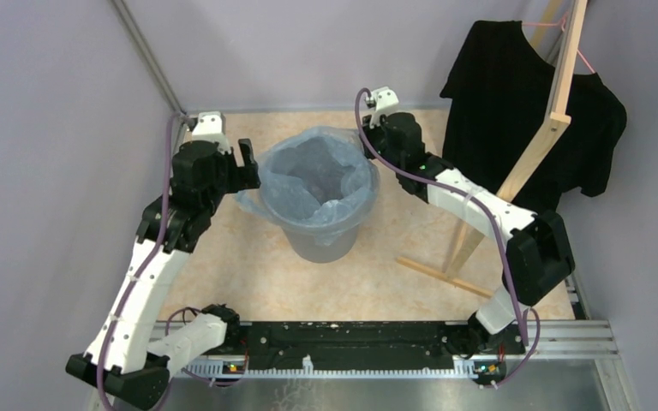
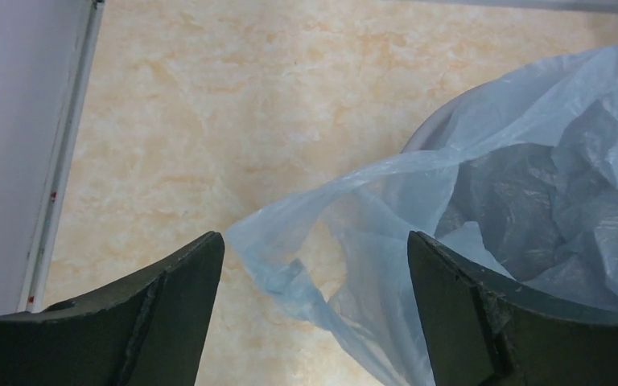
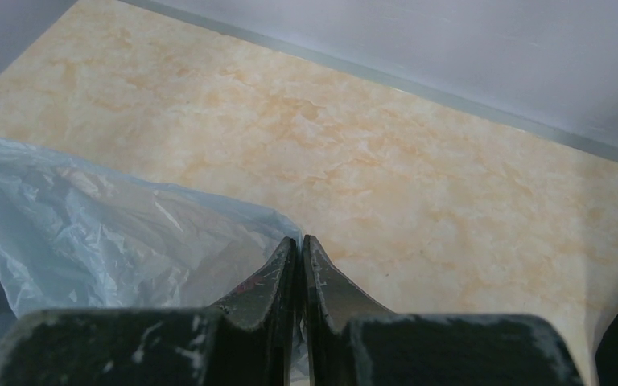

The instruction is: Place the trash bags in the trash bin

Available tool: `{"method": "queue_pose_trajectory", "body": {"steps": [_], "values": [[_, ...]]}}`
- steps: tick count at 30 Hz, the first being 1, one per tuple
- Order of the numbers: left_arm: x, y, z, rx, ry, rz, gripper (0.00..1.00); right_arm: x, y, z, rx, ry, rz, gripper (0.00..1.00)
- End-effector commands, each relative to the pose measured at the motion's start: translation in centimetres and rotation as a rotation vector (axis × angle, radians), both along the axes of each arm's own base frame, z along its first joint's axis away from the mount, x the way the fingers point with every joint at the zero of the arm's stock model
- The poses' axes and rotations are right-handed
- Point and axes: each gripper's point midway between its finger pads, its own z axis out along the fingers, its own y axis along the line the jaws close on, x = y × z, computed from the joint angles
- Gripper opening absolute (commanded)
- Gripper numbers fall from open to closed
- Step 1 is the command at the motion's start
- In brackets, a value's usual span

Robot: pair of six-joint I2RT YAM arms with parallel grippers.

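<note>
The grey trash bin [image 1: 324, 241] stands mid-floor. A pale blue trash bag [image 1: 313, 181] lies inside it, with its film spread over the rim. A loose flap hangs outside the left rim. My left gripper [image 1: 245, 164] is open at that left rim. In the left wrist view the flap [image 2: 306, 241] hangs between the open fingers [image 2: 185, 305], not touching them, and a bit of bin rim [image 2: 433, 127] shows. My right gripper [image 1: 370, 137] is at the bin's far right rim. In the right wrist view it [image 3: 299, 241] is shut, with a strip of bag film [image 3: 113, 225] pinched between the jaws.
A black T-shirt [image 1: 523, 103] hangs on a wooden stand [image 1: 557, 120] at the right, whose base bar [image 1: 441, 274] lies on the floor beside the bin. Walls enclose the floor [image 1: 231, 274] at left, back and right.
</note>
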Motion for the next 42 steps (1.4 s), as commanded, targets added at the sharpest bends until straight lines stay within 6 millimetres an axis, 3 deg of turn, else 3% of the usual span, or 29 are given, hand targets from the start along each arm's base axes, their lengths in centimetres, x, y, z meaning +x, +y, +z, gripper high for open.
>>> {"method": "queue_pose_trajectory", "body": {"steps": [1,5,8,11,18,22,26,30,35,42], "values": [[2.3,-0.6,-0.9,-0.018,-0.005,-0.040,0.90,-1.1,-0.6,3.8,0.049,-0.083,0.016,0.08],[4.1,0.3,-1.4,-0.048,-0.025,-0.031,0.87,-1.3,-0.4,3.9,0.053,-0.085,0.030,0.09],[5.1,0.5,-1.7,-0.068,-0.021,-0.031,0.77,-1.4,-0.1,3.8,0.060,-0.079,0.043,0.09],[5.6,-0.7,-2.3,-0.110,-0.016,-0.086,0.65,-1.6,0.2,3.8,0.075,-0.070,0.058,0.09],[6.5,-1.8,-4.5,-0.167,0.031,-0.117,0.29,-1.8,0.3,3.6,0.080,-0.067,0.062,0.09],[7.8,-1.3,-5.5,-0.172,0.035,-0.074,0.02,-1.6,0.1,3.4,0.075,-0.065,0.051,0.09],[9.8,-0.6,-6.9,-0.180,0.072,-0.020,0.00,-1.4,0.1,3.0,0.071,-0.059,0.042,0.10],[11.1,-0.3,-10.7,-0.198,0.177,0.011,0.00,-1.1,-0.3,2.2,0.054,-0.048,0.016,0.11],[10.4,-1.5,-15.0,-0.257,0.276,-0.031,0.00,-1.0,-0.6,0.6,0.027,-0.027,0.001,0.12],[9.0,-2.3,-15.9,-0.286,0.291,-0.075,0.00,-0.9,-0.1,0.3,0.031,-0.016,0.019,0.12]]}}
